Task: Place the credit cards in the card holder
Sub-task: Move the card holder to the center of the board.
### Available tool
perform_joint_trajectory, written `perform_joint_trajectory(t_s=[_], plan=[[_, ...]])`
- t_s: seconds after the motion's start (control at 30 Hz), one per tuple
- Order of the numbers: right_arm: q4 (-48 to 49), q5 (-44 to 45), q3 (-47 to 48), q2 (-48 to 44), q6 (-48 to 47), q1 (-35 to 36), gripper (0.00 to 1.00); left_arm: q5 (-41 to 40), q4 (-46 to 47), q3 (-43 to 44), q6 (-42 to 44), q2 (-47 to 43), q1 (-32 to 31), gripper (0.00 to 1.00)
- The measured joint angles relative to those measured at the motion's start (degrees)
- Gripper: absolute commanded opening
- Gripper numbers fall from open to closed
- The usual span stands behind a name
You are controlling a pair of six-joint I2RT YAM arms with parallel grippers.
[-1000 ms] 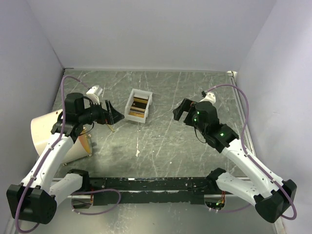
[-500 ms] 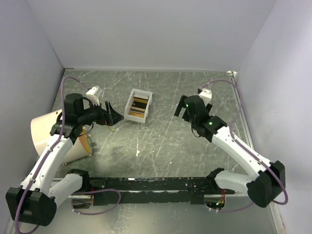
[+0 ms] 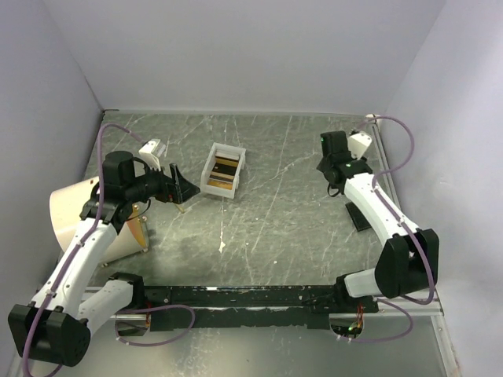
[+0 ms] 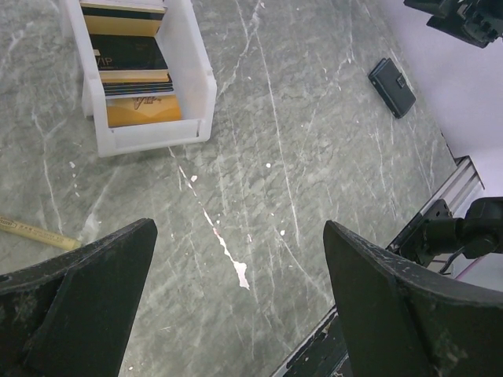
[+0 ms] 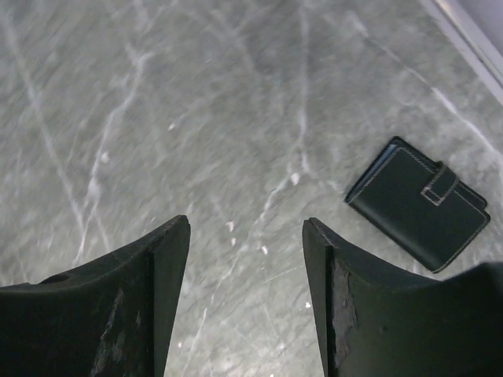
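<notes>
Over the bench (image 3: pixel 275 236) both sets of jaws hang empty, left wide, right narrower. The white box (image 4: pixel 196 75) sits at 11 o'clock. The card holder (image 5: pixel 416 204) lies shut at 3, long axis about 11-to-5. It is likely light and floppy, so pinch an edge. The credit cards (image 4: pixel 130 55), crosswise in the box, look stiff and slick.

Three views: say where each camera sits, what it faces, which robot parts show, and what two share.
Top external: above, behind the robot, looking down on the table; both arms show.
Left wrist: on left arm, faces the white box holding credit cards; left gripper shows.
Right wrist: on right arm, faces the table; right gripper shows.
Shared: both wrist views catch the card holder.
</notes>
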Motion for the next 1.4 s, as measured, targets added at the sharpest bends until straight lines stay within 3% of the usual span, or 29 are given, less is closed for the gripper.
perform_joint_trajectory(t_s=[0.27, 0.5, 0.73, 0.97, 1.4], plan=[[-4.4, 0.4, -2.0, 1.1, 10.7, -10.2, 0.55, 0.0, -0.1, 0.0, 0.0, -1.3, -1.0, 0.99], [-9.9, 3.3, -3.5, 2.6, 18.7, -14.7, 0.53, 0.0, -0.2, 0.0, 0.0, -1.9, -1.3, 0.99], [-6.8, 4.3, -8.1, 2.7, 18.0, -18.6, 0.52, 0.0, -0.3, 0.0, 0.0, -1.9, -1.4, 0.99], [2.3, 0.6, -12.5, 4.2, 13.6, -23.2, 0.52, 0.0, -0.5, 0.0, 0.1, -1.9, -1.8, 0.99], [10.5, -7.9, -14.8, 11.5, 7.3, -23.2, 0.50, -1.8, -1.0, -0.2, 0.3, -3.3, -1.8, 0.98]])
